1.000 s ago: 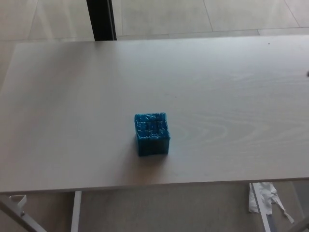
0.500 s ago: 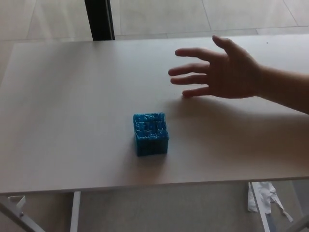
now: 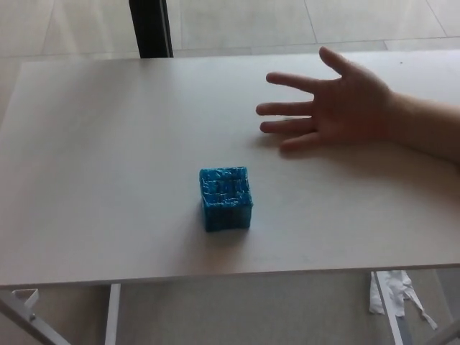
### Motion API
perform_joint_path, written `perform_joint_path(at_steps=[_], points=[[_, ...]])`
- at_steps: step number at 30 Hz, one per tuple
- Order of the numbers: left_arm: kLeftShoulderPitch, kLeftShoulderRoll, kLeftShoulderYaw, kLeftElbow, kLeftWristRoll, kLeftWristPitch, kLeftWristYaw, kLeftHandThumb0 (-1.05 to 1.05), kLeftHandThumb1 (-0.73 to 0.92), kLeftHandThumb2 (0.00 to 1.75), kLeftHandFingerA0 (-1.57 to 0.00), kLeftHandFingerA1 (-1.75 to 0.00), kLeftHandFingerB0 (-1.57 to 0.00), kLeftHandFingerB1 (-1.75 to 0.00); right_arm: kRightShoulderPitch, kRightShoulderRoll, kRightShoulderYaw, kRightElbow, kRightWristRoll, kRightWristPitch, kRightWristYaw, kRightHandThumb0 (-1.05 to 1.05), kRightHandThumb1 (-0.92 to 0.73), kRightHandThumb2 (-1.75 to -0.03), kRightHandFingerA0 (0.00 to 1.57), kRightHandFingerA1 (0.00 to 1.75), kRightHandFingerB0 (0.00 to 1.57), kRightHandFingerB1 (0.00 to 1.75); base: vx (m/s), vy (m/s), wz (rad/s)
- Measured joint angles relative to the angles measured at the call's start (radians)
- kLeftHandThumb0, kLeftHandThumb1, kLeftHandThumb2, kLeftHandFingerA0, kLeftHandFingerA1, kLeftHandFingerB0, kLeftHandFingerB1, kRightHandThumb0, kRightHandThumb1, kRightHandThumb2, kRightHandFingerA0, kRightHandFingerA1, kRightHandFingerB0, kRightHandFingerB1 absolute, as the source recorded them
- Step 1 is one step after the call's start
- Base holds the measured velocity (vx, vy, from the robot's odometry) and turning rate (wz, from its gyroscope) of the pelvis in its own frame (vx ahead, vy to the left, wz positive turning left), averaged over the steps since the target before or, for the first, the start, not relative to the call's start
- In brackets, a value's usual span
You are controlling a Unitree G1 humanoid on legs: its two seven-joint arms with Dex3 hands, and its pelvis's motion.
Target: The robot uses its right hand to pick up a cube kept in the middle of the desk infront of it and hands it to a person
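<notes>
On the desk (image 3: 108,144), head view: a pale wood-grain surface filled most of the frame, its near edge running across the lower part of the picture and its far edge close to the top. A blue cube (image 3: 226,198) sat about midway between the left and right edges, somewhat nearer the near edge than the far one. It stood flat on the surface, its top face rough and uneven, a soft shadow at its base. Nothing touched it.

A person's hand (image 3: 343,106) reached in from the right edge, forearm trailing out of frame on that side. Palm was open, fingers spread and pointing toward the left edge, thumb toward the far edge. It lay over the far right part of the surface, well apart from the cube; whether it rested on the desk or hung just above it could not be told.

Neither robot hand showed, so nothing could be noted of their fingers.

Beyond the far edge: light floor and a dark upright post (image 3: 150,27). Below the near edge: a white desk leg (image 3: 112,314) and a scrap of white material (image 3: 392,293) on the floor.
</notes>
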Motion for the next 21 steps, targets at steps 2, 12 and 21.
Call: perform_joint_path(at_steps=[2,12,21], points=[[0.000,0.000,-0.001,0.000,0.000,0.000,0.000,-0.57,0.47,0.55,-0.78,-0.53,-0.53,-0.38,-0.056,0.008,0.072,-0.061,-0.002,0.023,0.006,-0.62,-0.46,-0.54,0.25,0.50,0.30,0.33,0.00,0.000,0.00],[-0.002,0.000,-0.008,0.000,-0.001,-0.001,-0.001,-0.60,0.45,0.55,-0.70,-0.52,-0.53,-0.38,-0.292,0.047,0.441,-0.224,-0.062,0.133,0.056,-0.74,-0.51,-0.57,0.18,0.55,0.27,0.39,-0.01,-0.001,0.01],[-0.003,0.000,-0.015,0.000,-0.001,-0.001,-0.002,-0.63,0.45,0.54,-0.71,-0.53,-0.54,-0.38,-0.341,0.105,0.737,-0.162,-0.188,0.159,0.083,-0.76,-0.55,-0.58,0.25,0.56,0.27,0.37,0.00,0.000,0.00]])
